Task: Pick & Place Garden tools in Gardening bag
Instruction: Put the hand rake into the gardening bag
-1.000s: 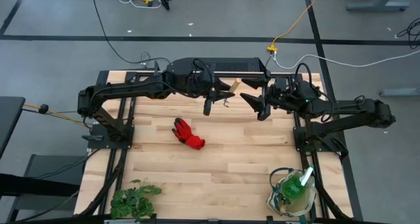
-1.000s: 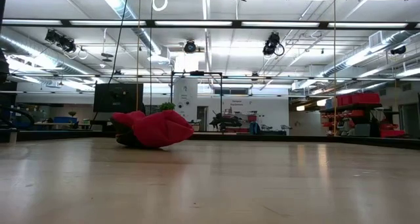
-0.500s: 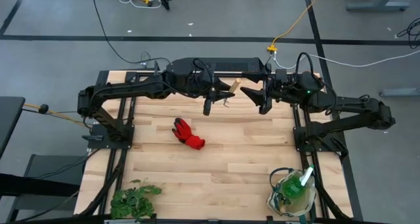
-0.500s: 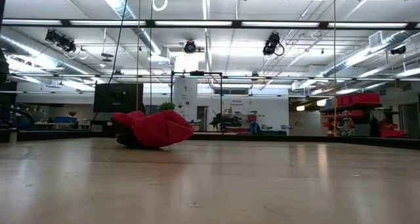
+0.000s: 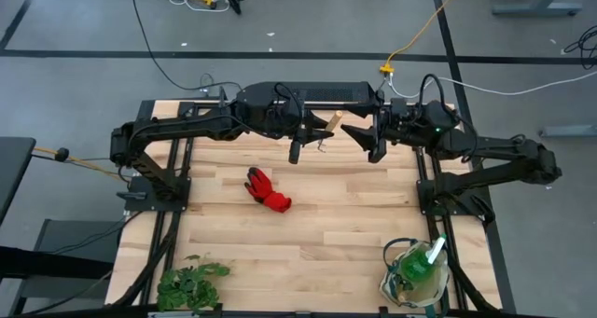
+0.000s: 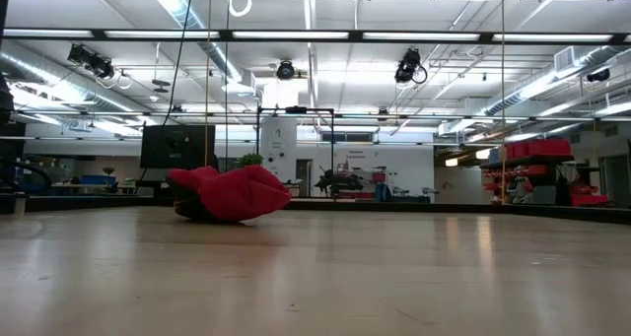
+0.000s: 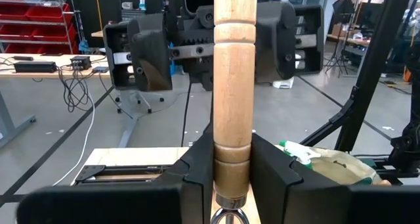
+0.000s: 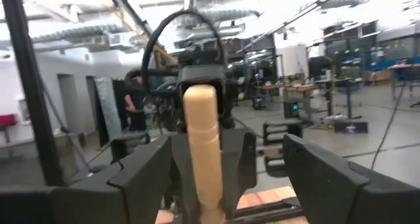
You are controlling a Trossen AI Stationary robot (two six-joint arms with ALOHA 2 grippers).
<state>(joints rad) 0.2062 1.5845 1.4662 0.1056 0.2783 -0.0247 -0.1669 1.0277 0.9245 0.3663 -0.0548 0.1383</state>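
My left gripper (image 5: 315, 133) (image 7: 233, 166) hangs over the table's far edge, shut on a wooden-handled garden tool (image 7: 233, 99) whose head is mostly hidden. The handle (image 8: 203, 152) stands upright in front of my right gripper (image 5: 367, 141) (image 8: 226, 175), which is open. Its fingers stand on either side of the handle's free end, with gaps showing. The red glove (image 5: 269, 190) (image 6: 232, 193) lies on the table's middle. The gardening bag (image 5: 415, 279) stands at the near right, with a green spray bottle (image 5: 422, 260) sticking out of it. My left gripper pinches the wooden handle at its collar end (image 7: 231, 175), just before the metal ferrule, between its two fingers (image 7: 197, 175). The fingers come level from the table's left, and the handle stands upright across them. The tool is lifted clear of the table.
A leafy green plant bunch (image 5: 191, 283) lies at the near left corner. Both arms' frames (image 5: 154, 183) stand along the table's left and right sides. Bare wood (image 5: 317, 229) stretches between the glove and the bag.
My right gripper has risen a little and swung toward the table's far edge, bringing its open fingers level with the handle's free end; it is still moving. The held tool and the glove have stayed put.
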